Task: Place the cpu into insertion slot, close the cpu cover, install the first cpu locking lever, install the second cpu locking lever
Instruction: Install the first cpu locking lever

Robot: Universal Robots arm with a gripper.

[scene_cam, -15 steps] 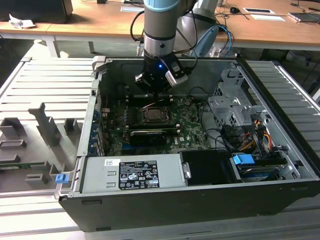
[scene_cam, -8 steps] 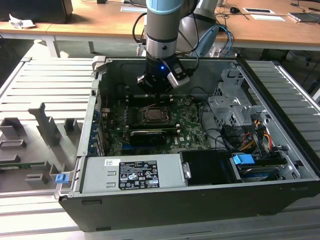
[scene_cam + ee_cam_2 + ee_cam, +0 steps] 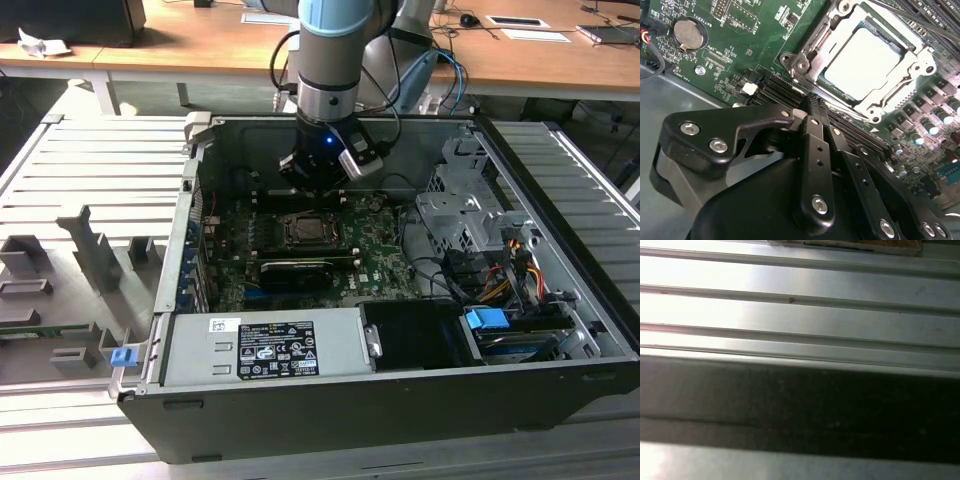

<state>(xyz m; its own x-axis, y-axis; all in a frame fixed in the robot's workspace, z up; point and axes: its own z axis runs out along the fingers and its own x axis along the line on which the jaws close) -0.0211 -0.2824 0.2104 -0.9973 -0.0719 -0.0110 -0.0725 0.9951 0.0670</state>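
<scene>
- An open computer case (image 3: pixel 560 300) lies on its side on a ribbed metal desk (image 3: pixel 60 180), its green board (image 3: pixel 375 265) facing up.
- The arm (image 3: pixel 328 60) reaches down into the case; its gripper (image 3: pixel 318 182) hangs just above the board, near the far edge of the slot (image 3: pixel 312 232).
- In the second wrist view, the cpu (image 3: pixel 867 62) sits flat in the slot, pale face up.
- The cover (image 3: pixel 912 60), a grey metal frame, lies closed over the cpu's edges.
- The gripper (image 3: pixel 812 100) is empty, its jaws drawn together, their tips just beside the slot's corner, close to a thin metal lever (image 3: pixel 802 62) at the slot's edge.
- Judged progress: the cpu is placed and the cover is down. Whether either lever is locked, I cannot tell.
- The first wrist view shows ribbed metal (image 3: pixel 800 315) and a dark band.
</scene>
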